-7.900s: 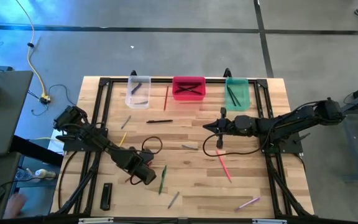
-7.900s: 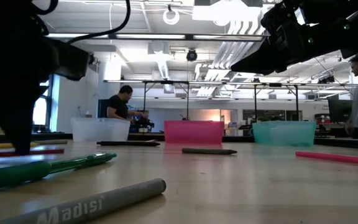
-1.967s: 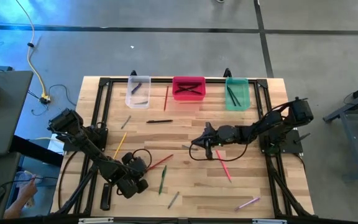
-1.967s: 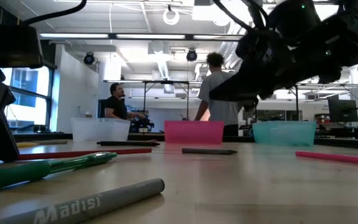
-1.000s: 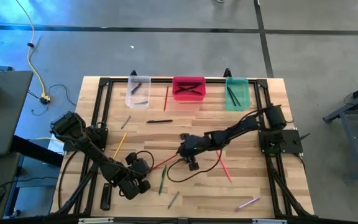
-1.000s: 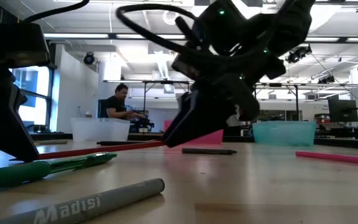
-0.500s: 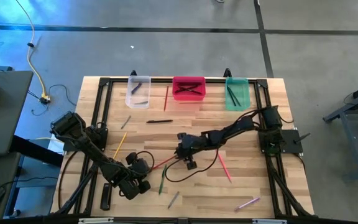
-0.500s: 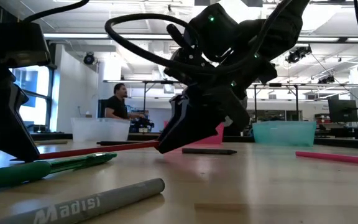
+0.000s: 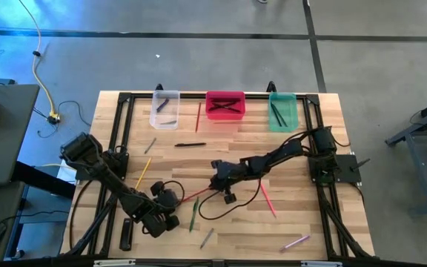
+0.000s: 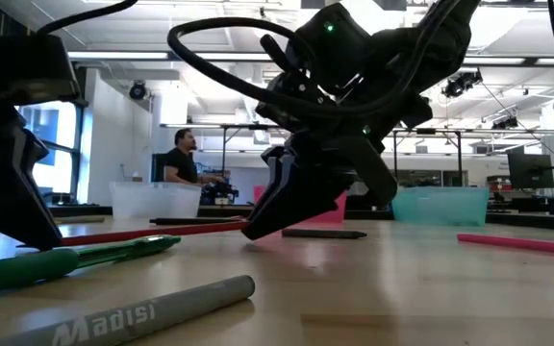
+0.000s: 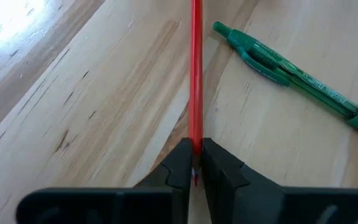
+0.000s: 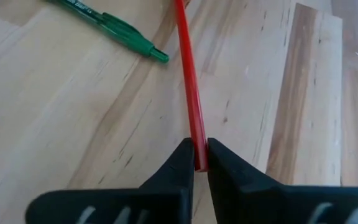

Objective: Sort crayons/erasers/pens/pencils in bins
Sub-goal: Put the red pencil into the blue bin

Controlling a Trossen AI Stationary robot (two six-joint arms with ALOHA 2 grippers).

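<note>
- Progress: partway, I judge. The clear bin (image 9: 164, 110), pink bin (image 9: 224, 105) and green bin (image 9: 282, 110) along the table's (image 9: 302, 208) far edge each hold a few sticks, though what kind is hard to tell from overhead.
- Left to do: about ten sticks lie loose on the wood, among them a green pen (image 9: 194, 213), a pink stick (image 9: 266, 197), a black one (image 9: 190, 144), a yellow one (image 9: 146, 167), several grey ones and a pale purple one (image 9: 296, 242) near the front right corner.
- Step in hand: a red pencil (image 9: 192, 195) lies mid-table, low over or on the wood, with a gripper on each end.
- Left gripper (image 11: 194, 163): closed on the pencil's near end, fingers pinching it from both sides, at the front left.
- Right gripper (image 12: 199, 155): closed on the far end, reaching in toward the table's middle.
- The pencil: long, thin, straight and evenly red; in the low view it runs nearly level, just above the table. The green pen lies just beside it, apart from it.
- A flat black bar (image 9: 127, 233) lies at the front left corner.
</note>
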